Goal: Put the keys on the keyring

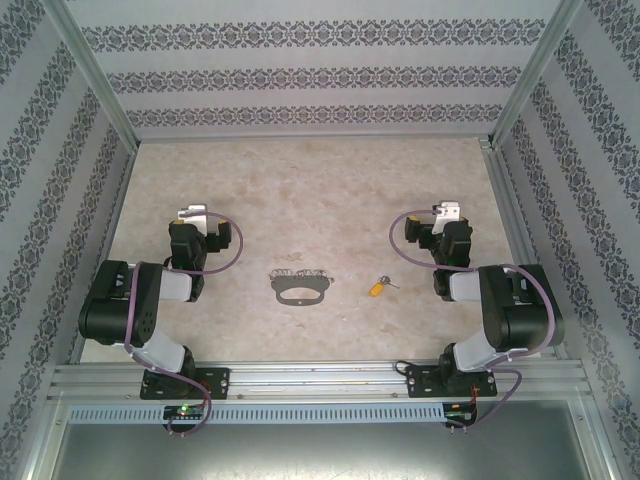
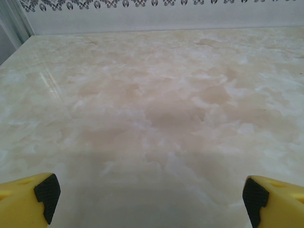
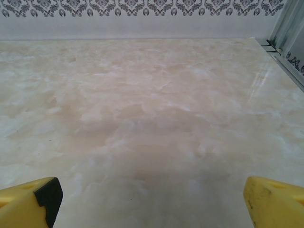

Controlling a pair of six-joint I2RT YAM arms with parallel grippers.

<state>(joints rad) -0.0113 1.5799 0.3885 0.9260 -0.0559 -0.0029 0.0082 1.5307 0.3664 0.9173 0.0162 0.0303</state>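
Observation:
The keyring, a dark grey flat oval loop with tiny pale bits along its far edge, lies on the marble tabletop between the two arms. The key, small with a yellow head, lies a little to its right. My left gripper rests folded back at the left, well away from the keyring. My right gripper rests at the right, beyond the key. Both wrist views look over bare table, with yellow fingertips wide apart at the bottom corners and nothing between them.
Patterned walls and aluminium posts enclose the table on three sides. A metal rail runs along the near edge where the arm bases are bolted.

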